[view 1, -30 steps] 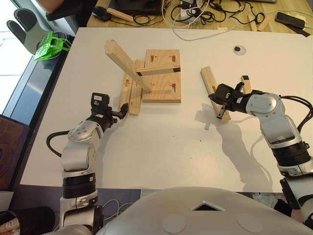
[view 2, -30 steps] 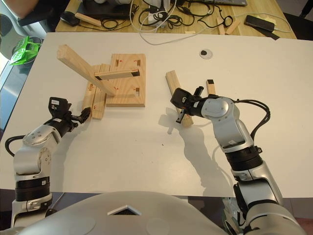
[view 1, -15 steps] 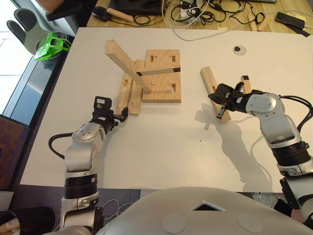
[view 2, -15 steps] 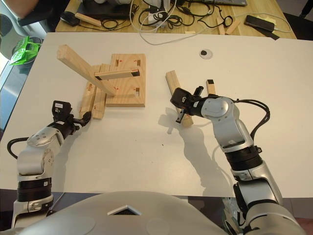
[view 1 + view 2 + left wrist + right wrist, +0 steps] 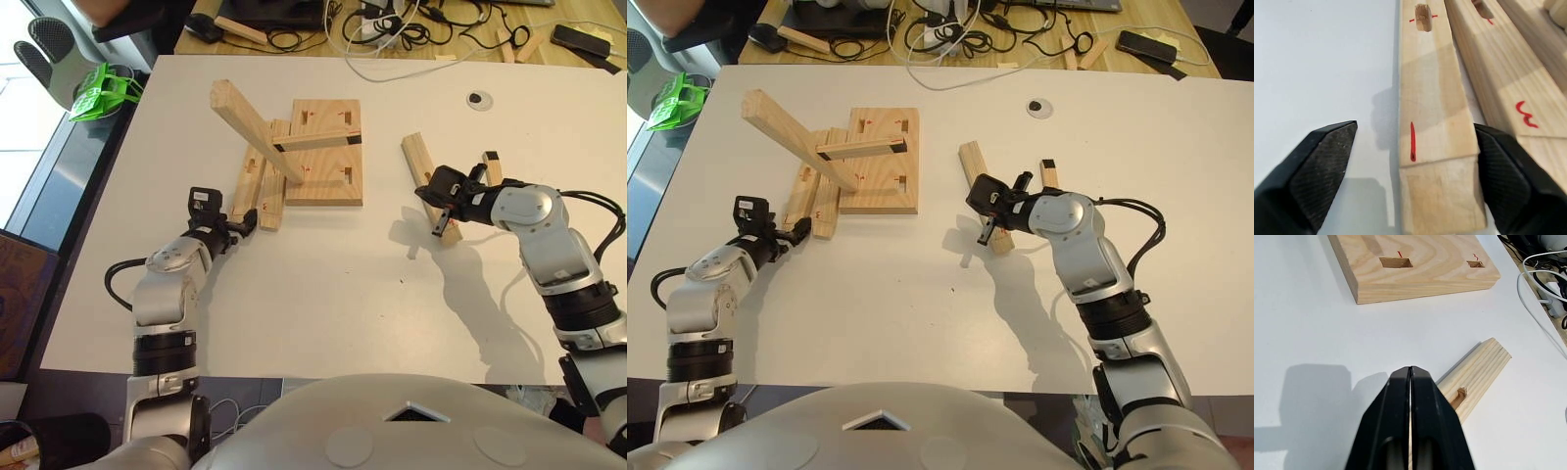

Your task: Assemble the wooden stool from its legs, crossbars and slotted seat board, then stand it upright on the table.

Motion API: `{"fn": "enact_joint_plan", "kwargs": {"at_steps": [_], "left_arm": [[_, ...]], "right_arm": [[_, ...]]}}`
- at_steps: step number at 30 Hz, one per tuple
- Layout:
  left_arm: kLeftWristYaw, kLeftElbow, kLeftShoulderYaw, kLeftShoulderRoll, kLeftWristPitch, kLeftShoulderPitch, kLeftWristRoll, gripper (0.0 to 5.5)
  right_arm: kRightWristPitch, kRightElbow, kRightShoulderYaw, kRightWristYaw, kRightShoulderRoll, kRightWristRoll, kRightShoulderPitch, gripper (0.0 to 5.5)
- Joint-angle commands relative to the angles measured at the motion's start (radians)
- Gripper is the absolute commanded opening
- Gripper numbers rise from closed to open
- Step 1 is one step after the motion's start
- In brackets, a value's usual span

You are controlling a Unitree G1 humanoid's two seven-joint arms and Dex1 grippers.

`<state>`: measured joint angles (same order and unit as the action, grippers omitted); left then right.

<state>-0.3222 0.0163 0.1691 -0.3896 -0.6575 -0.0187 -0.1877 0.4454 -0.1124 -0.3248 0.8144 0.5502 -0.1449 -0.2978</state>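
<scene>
At the left of the table point(image 5: 323, 284), the left tool point(image 5: 249, 219) gapes wide astride the near end of the outermost leg point(image 5: 1432, 98) beside the seat board point(image 5: 326, 147), seemingly poised to grip it, while the shut, empty right tool point(image 5: 1410, 371) hovers over a loose leg point(image 5: 419, 168).

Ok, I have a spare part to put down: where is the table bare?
Barest: the table's near half, between the two arms. Also the strip between the seat board and the loose leg. Crowded: the legs at the board's left, where the left gripper sits.
</scene>
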Motion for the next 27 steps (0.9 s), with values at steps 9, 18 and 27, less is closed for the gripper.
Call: {"fn": "enact_joint_plan", "kwargs": {"at_steps": [9, 18, 27], "left_arm": [[-0.101, -0.228, -0.070, -0.049, 0.075, -0.043, 0.027, 2.95], [-0.091, -0.175, -0.054, -0.031, 0.065, 0.016, 0.000, 2.08], [-0.025, -0.137, 0.051, 0.032, 0.125, -0.004, -0.068, 2.07]], "right_arm": [[-0.017, 0.016, -0.002, -0.005, 0.001, 0.001, -0.028, 0.00], [-0.062, 0.078, 0.028, -0.046, -0.017, 0.004, -0.070, 0.00], [-0.097, 0.166, 0.089, -0.144, -0.073, 0.011, -0.125, 0.00]]}}
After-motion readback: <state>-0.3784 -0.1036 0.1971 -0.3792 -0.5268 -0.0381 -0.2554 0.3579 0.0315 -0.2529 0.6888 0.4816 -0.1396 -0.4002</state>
